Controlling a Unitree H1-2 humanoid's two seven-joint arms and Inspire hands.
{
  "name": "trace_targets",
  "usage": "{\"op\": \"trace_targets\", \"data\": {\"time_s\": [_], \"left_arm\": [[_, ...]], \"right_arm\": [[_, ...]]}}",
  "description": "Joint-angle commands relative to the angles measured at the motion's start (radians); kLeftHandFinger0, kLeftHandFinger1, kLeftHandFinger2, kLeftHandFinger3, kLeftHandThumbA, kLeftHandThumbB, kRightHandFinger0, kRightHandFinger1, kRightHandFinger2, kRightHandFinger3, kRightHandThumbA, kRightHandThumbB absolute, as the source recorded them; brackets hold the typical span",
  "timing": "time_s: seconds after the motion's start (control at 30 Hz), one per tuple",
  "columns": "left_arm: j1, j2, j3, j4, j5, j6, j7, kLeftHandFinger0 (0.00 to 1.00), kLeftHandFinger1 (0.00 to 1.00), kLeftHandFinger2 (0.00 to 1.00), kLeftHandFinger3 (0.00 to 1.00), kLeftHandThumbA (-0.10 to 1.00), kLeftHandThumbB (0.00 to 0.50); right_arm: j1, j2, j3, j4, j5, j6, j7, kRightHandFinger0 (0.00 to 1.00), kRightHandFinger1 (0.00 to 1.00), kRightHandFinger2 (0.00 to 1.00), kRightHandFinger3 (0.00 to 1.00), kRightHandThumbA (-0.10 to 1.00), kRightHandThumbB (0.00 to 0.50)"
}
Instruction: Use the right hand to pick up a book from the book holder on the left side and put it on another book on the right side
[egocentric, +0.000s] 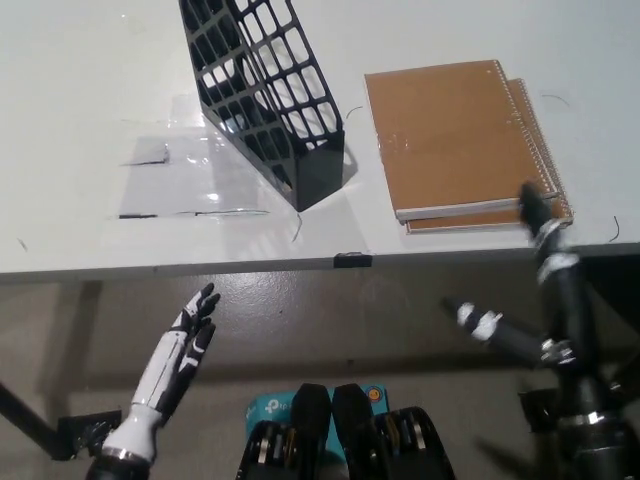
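Note:
A black mesh book holder (268, 95) stands on the white table (80, 80), left of centre, and looks empty. To its right lie two brown spiral notebooks (455, 135), one stacked on the other. My black right hand (545, 300) is open above table height at the table's front edge at the lower right, one fingertip reaching up over the near corner of the books. My white left hand (170, 365) is open in front of the table at the lower left, holding nothing.
A clear plastic sheet (185, 175) lies flat on the table left of the holder. A small black clip (352, 260) sits on the table's front edge. The floor below holds a teal box (275, 408).

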Motion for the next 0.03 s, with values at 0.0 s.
{"op": "trace_targets", "data": {"time_s": [0.0], "left_arm": [[0.013,0.015,0.001,-0.028,-0.048,-0.024,-0.033,1.0,1.0,1.0,1.0,1.0,0.186]], "right_arm": [[-0.003,-0.04,0.047,0.186,-0.151,-0.119,0.004,1.0,1.0,1.0,1.0,0.9,0.167]]}}
